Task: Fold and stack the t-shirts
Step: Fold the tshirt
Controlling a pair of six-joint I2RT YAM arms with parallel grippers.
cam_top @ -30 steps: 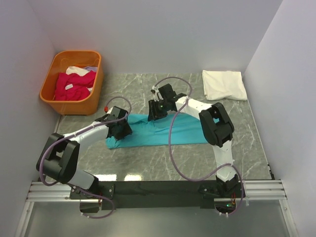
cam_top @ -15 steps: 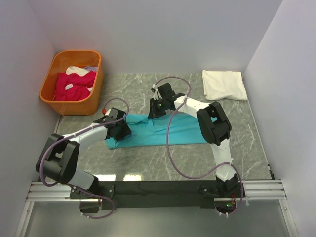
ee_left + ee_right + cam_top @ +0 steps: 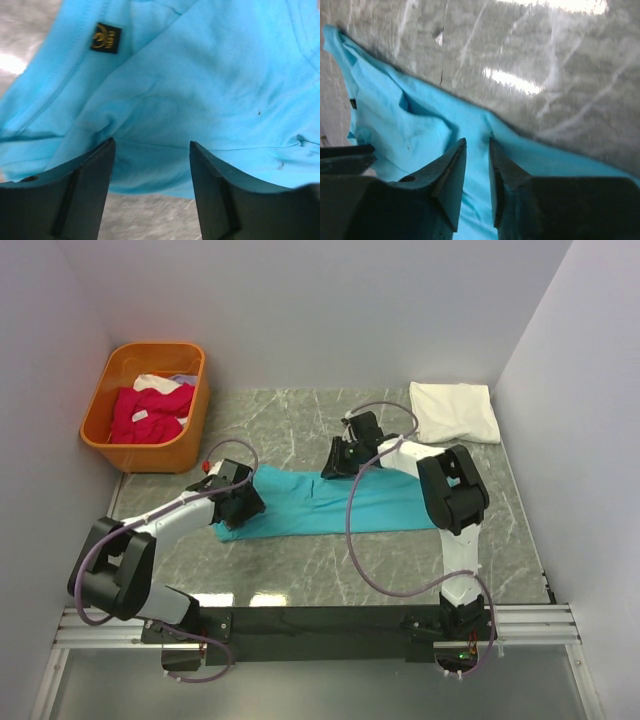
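Note:
A turquoise t-shirt (image 3: 320, 502) lies spread lengthwise on the marble table; its dark neck label (image 3: 106, 38) shows in the left wrist view. My left gripper (image 3: 240, 502) (image 3: 151, 145) hovers over the shirt's left end, open, with the cloth's edge and bare table showing between the fingers. My right gripper (image 3: 340, 458) (image 3: 477, 141) is at the shirt's far edge, jaws a narrow gap apart over the cloth, nothing visibly pinched. A folded white t-shirt (image 3: 455, 412) lies at the back right. Magenta t-shirts (image 3: 150, 412) sit in the basket.
The orange plastic basket (image 3: 100, 430) stands at the back left against the wall. White walls close in the table on three sides. Marble surface (image 3: 300, 560) shows between the shirt and the arm bases.
My right gripper has moved right along the shirt's far edge and its jaws have narrowed. The left gripper's jaws have opened wider while it stayed at the shirt's left end.

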